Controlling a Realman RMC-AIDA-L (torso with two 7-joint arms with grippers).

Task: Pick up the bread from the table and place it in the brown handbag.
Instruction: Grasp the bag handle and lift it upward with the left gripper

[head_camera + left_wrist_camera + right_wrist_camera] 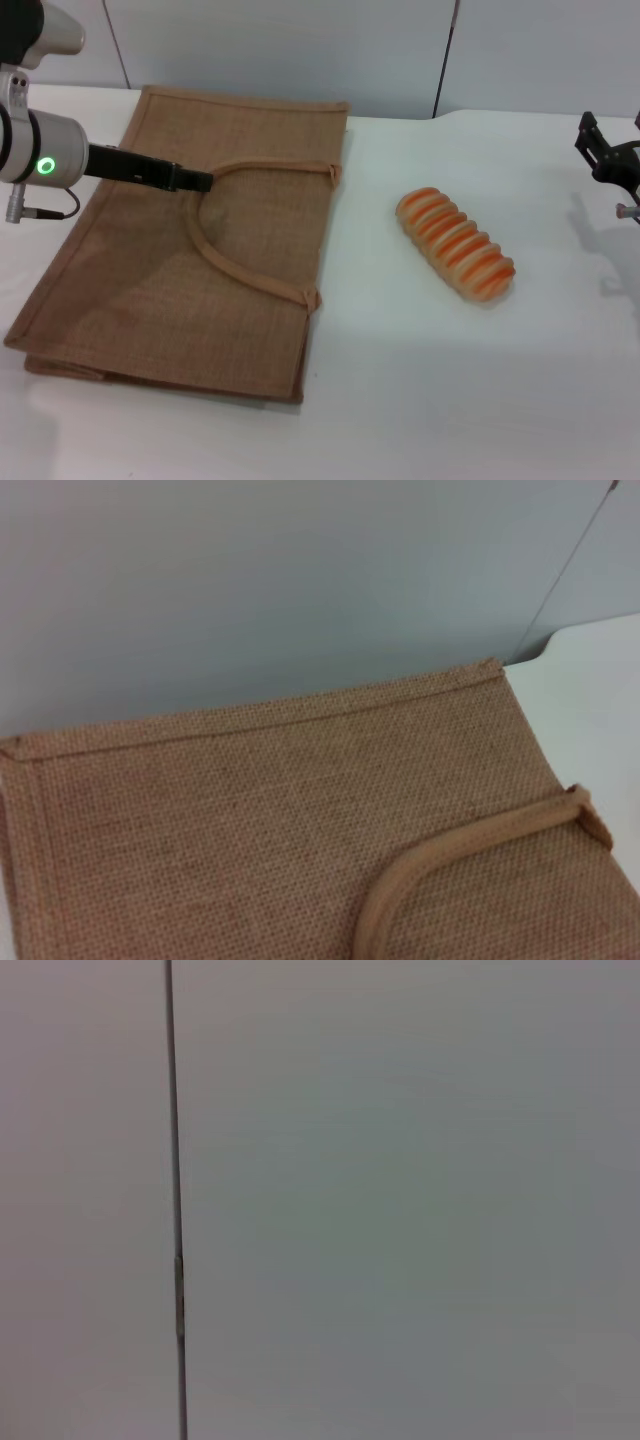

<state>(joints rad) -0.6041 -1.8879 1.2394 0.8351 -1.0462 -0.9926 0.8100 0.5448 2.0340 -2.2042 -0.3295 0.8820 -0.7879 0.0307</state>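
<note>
We see the glossy cream bread with orange ridges lying on the table, at three o'clock from the flat brown handbag. Left gripper narrow above the bag's handle; right gripper open.

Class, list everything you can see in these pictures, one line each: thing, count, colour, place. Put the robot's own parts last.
brown handbag: one, tan-brown burlap, lying flat on the left of the table.
bread: one, cream with orange-red ridges, right of the handbag, apart from it.
table: one, white, under everything.
wall panels: pale grey, behind the table.
left gripper: one, black, over the handbag beside its handle.
right gripper: one, black, at the right edge, away from the bread.
</note>
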